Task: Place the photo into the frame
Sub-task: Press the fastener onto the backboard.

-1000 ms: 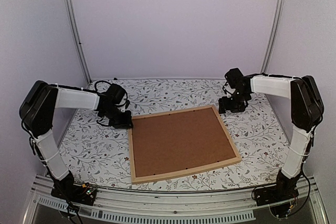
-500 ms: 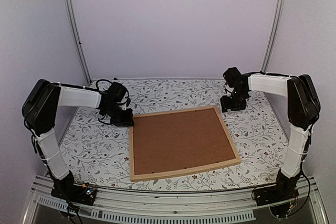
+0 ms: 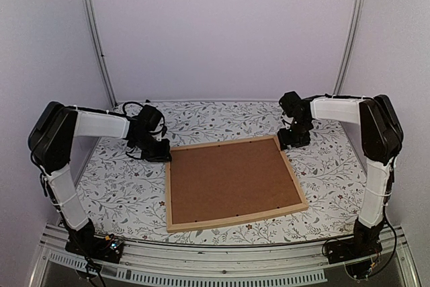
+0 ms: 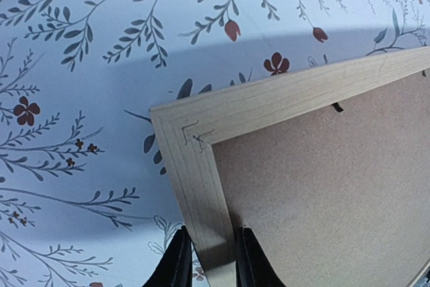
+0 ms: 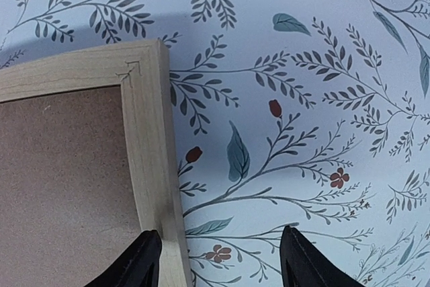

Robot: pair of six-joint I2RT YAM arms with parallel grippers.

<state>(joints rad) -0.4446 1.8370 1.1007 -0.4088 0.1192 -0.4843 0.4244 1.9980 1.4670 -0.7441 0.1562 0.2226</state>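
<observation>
The frame (image 3: 235, 222) lies face down on the flowered tablecloth, its light wood bars around a brown backing board (image 3: 228, 179). The photo is hidden. My left gripper (image 3: 160, 154) is at the far left corner. In the left wrist view it (image 4: 208, 267) is shut on the frame's left bar (image 4: 195, 193), one finger on each side. At the far right corner, my right gripper (image 3: 293, 140) stands open. In the right wrist view its left finger (image 5: 144, 260) is over the frame's bar (image 5: 148, 132) and its right finger (image 5: 302, 260) over the cloth.
The flowered cloth (image 3: 336, 166) covers the whole table. Plain walls and two metal posts (image 3: 94, 31) close in the back and sides. The arm bases stand at the near rail (image 3: 201, 267).
My right gripper has moved left to the frame's far right corner and its jaws have narrowed a little. The left gripper has tightened on the left bar and barely moved.
</observation>
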